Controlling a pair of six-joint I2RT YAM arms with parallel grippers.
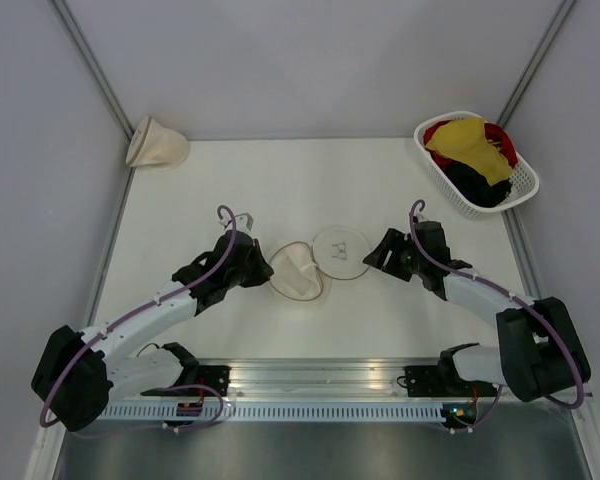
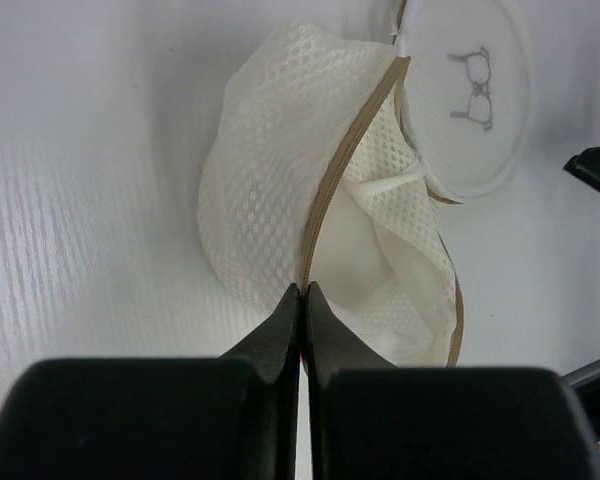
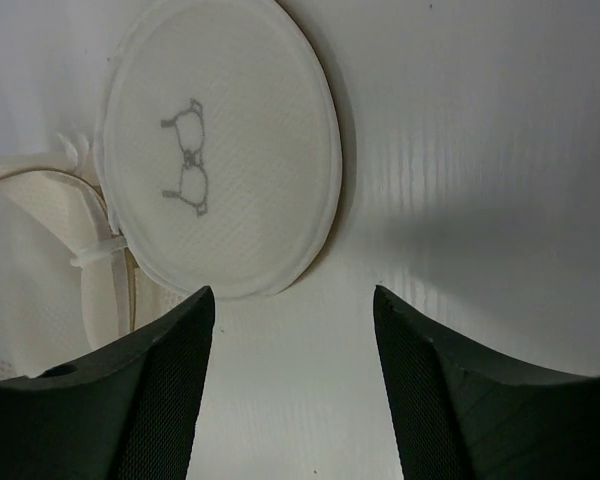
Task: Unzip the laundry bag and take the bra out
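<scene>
Seemingly light, floppy mesh, the laundry bag [image 1: 342, 252] lies unzipped on the table [image 1: 230, 190], best pinched at its tan zip rim where the left gripper [image 2: 303, 292] is clamped, the right gripper [image 3: 292, 300] spread alongside, the bra [image 1: 470, 145] in the basket [image 1: 528, 182]

No text (pictogram [image 3: 187, 158] on laundry bag [image 3: 250, 110])

White tabletop [image 1: 310, 180] w/ faint ribbed texture, evenly lit, soft shadows only. Plain pale grey walls [image 1: 310, 60] on 3 sides, aluminium posts [image 1: 84, 62] at the back corners. Silver slotted rail [image 1: 320, 385] along near edge.
</scene>
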